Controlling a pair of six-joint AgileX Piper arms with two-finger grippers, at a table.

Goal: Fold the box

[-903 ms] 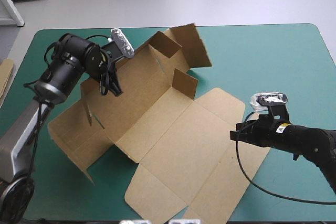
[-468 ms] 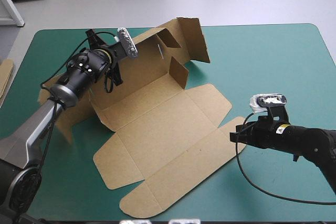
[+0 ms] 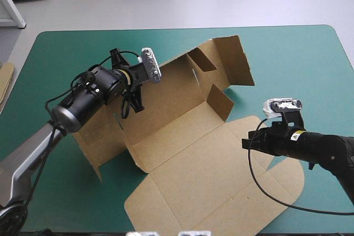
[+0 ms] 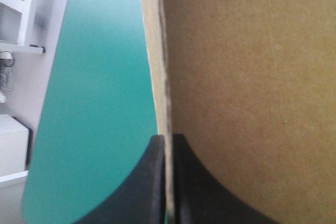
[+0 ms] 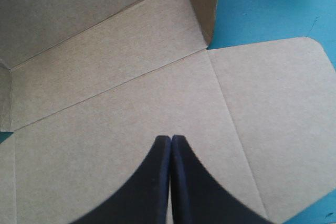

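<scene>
The brown box [image 3: 188,153] lies part-folded in the middle of the table: its back wall and side flaps stand up, and its wide lid panel lies flat toward the front right. My left gripper [image 3: 135,102] is shut on the upright wall's edge. In the left wrist view that board edge [image 4: 163,77] runs between the black fingers [image 4: 149,182]. My right gripper [image 3: 245,143] is shut with nothing between its fingers. Its tips sit over the flat lid panel [image 5: 105,93], near the crease by a raised side flap [image 5: 202,1].
The teal-green cover [image 3: 298,59] is bare to the right and behind the box. More brown board [image 3: 5,81] shows at the table's left edge. The lid's rounded corner [image 3: 296,178] reaches under my right arm.
My left gripper has swung to the right, dragging and turning the box with it. The lid panel now lies under my right gripper. The right arm has not moved.
</scene>
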